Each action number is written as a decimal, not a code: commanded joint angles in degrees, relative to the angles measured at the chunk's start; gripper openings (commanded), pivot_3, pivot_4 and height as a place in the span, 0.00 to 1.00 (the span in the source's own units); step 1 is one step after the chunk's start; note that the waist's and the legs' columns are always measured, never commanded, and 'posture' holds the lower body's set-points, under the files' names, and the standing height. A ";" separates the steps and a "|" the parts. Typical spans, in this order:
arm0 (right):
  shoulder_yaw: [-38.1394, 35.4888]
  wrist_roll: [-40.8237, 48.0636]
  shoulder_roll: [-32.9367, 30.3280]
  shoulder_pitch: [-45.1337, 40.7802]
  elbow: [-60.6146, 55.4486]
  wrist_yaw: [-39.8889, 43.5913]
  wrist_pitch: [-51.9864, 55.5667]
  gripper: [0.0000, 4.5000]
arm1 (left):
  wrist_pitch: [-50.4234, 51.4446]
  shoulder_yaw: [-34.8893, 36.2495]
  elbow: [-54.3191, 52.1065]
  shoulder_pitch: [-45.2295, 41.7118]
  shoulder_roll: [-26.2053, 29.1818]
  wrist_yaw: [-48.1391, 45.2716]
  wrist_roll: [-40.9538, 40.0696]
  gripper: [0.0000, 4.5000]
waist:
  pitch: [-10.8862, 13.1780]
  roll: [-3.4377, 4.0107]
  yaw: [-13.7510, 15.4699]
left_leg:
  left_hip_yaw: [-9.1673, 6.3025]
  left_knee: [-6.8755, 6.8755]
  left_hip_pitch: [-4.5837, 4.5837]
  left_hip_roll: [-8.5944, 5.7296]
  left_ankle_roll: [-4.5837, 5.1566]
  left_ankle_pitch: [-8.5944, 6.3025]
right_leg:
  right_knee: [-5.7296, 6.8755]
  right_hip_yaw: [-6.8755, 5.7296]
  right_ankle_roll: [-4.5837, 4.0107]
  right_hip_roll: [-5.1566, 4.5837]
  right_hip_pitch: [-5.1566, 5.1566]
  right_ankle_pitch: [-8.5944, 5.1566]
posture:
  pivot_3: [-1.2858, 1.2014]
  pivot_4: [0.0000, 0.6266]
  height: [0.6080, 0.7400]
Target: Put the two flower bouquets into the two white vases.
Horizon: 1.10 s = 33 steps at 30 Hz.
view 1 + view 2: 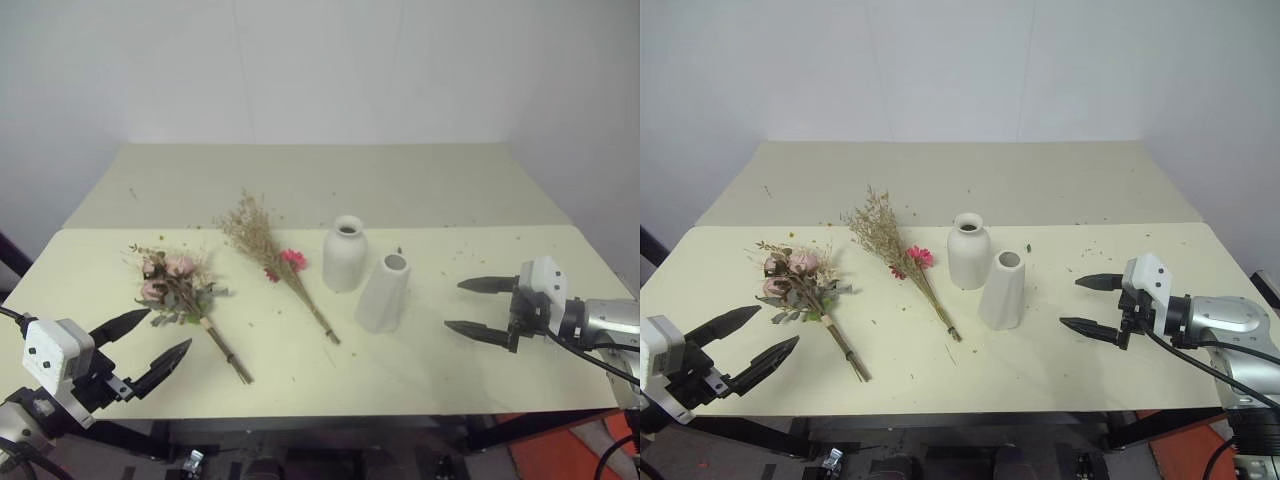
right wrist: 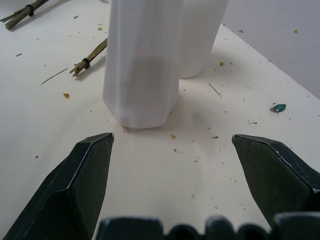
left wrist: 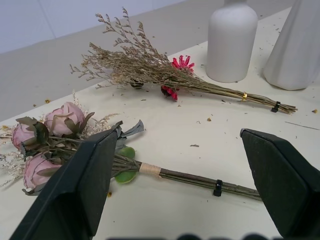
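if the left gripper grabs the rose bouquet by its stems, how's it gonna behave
The rose bouquet probably lifts as one bunch, since its thin stems are bound at two spots. The rose heads look far bulkier than the stems, so it may droop toward them. It looks dry, and crumbs litter the table, so expect shedding. The left gripper is open beside it.

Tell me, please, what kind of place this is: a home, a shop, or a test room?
Probably a lab or test room. A plain pale table stands against bare white walls, holding just two bouquets and two white vases, with cables and metal framing under its front edge.
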 commanded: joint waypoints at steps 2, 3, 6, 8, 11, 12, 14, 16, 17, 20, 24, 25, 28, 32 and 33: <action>-1.44 0.49 0.05 -0.25 -0.29 0.33 -1.80 1.00 | -0.62 0.29 -0.54 -0.29 0.51 -0.18 -0.43 0.95 | 0.00 0.00 0.01 | 0.00 0.00 0.00 0.00 0.00 0.00 | 0.00 0.00 0.00 0.00 0.00 0.00 | 0.52 0.24 1.00; -1.45 0.52 0.02 -0.28 -0.25 0.42 -1.88 1.00 | -0.54 0.29 -0.55 -0.29 0.53 -0.22 -0.46 0.95 | 0.00 0.00 0.01 | 0.00 0.00 0.00 0.00 0.00 0.00 | 0.00 0.00 0.00 0.00 0.00 0.00 | 0.52 0.24 1.00; -1.41 0.53 -0.06 -0.40 -0.19 0.55 -2.08 1.00 | -0.37 0.33 -0.45 -0.30 0.61 -0.31 -0.53 0.95 | 0.00 0.00 -0.01 | 0.00 0.00 0.00 0.00 0.00 0.00 | 0.00 0.00 0.00 0.00 0.00 0.00 | 0.52 0.24 1.00; -1.42 0.53 -0.10 -0.49 -0.12 0.63 -2.19 1.00 | 0.16 0.32 -0.51 -0.15 0.70 -0.10 -0.66 0.95 | 0.00 0.00 -0.01 | 0.00 0.00 0.00 0.00 0.00 0.00 | 0.00 0.00 0.00 0.00 0.00 0.00 | 0.52 0.24 1.00; -1.35 0.35 -0.13 -0.79 0.39 0.84 -2.57 1.00 | 7.20 0.38 -1.83 0.89 2.78 2.88 -2.66 0.95 | 0.00 0.00 -0.01 | 0.00 0.00 0.01 0.00 0.00 0.00 | 0.02 0.00 0.00 0.00 0.00 0.00 | 0.52 0.24 1.00; -1.30 0.30 -0.13 -0.88 0.59 0.91 -2.73 1.00 | 9.47 0.18 -2.30 1.00 3.51 4.24 -2.89 0.95 | 0.00 0.00 -0.03 | 0.00 0.00 0.01 0.00 0.00 0.00 | 0.02 0.00 0.00 0.00 0.00 0.00 | 0.52 0.24 1.00; -1.18 0.24 -0.10 -1.06 0.81 0.99 -2.97 1.00 | 13.60 -0.78 -2.85 0.28 4.41 7.65 -3.08 0.95 | 0.00 0.00 -0.05 | 0.00 0.00 0.01 0.00 0.00 0.00 | 0.01 0.01 0.00 0.00 0.00 0.00 | 0.52 0.24 1.00; -1.04 0.17 -0.06 -1.26 1.00 1.02 -3.18 1.00 | 17.90 -2.16 -3.63 -1.16 5.28 11.64 -2.76 0.95 | 0.00 0.00 -0.04 | 0.00 0.00 0.01 0.00 0.00 0.00 | 0.02 0.01 0.01 0.00 0.00 0.00 | 0.52 0.24 1.00; -0.99 0.17 -0.04 -1.42 1.15 1.07 -3.33 1.00 | 19.82 -3.05 -3.94 -2.37 5.39 13.72 -2.70 0.95 | 0.00 0.00 -0.01 | 0.00 0.00 0.02 0.00 0.00 0.00 | 0.02 0.00 0.01 0.00 0.01 0.00 | 0.52 0.24 1.00; -0.80 0.27 -0.06 -2.70 1.68 1.57 -3.85 1.00 | 26.79 -4.99 -4.95 -7.50 5.78 19.72 -5.16 0.95 | 0.00 0.00 0.05 | -0.01 0.00 0.03 0.00 0.00 0.00 | 0.04 0.00 0.02 0.00 0.03 0.01 | 0.52 0.24 1.00; -1.10 0.63 -0.47 -5.54 2.49 2.34 -4.13 1.00 | 36.32 -6.16 -5.32 -14.23 6.37 25.90 -9.50 0.95 | 0.00 0.00 -0.05 | -0.02 0.00 0.04 0.00 0.00 0.00 | 0.05 0.00 0.31 0.01 0.03 0.18 | 0.52 0.24 1.00; -1.36 0.94 -0.98 -7.27 3.11 2.90 -4.00 1.00 | 41.42 -6.65 -4.65 -17.09 6.90 28.45 -12.04 0.95 | 0.00 0.00 -0.06 | -0.02 0.00 0.04 0.00 0.00 0.00 | 0.05 0.00 0.36 0.01 0.02 0.21 | 0.52 0.24 1.00; -1.78 1.33 -2.41 -13.08 6.23 5.23 -4.29 1.00 | 52.47 -8.64 -3.95 -23.66 7.10 33.90 -16.89 0.95 | 0.02 0.01 -0.30 | -0.02 0.01 0.05 -0.02 0.00 0.00 | 0.10 0.01 0.43 0.01 0.02 0.26 | 0.52 0.24 1.00; -0.98 1.13 -2.86 -18.67 9.29 8.81 -6.14 1.00 | 64.22 -9.70 -0.43 -33.42 2.85 41.68 -16.85 0.95 | 0.03 -0.01 -0.51 | -0.05 -0.02 0.09 -0.02 0.05 -0.03 | 0.07 -0.01 0.42 0.02 0.07 0.22 | 0.52 0.24 1.00; -0.82 1.10 -2.81 -19.49 9.76 9.47 -6.55 1.00 | 67.01 -9.76 0.23 -35.54 1.64 42.97 -16.04 0.95 | 0.03 -0.01 -0.47 | -0.07 -0.01 0.07 -0.02 0.05 -0.02 | 0.07 -0.02 0.43 0.03 0.06 0.23 | 0.52 0.24 1.00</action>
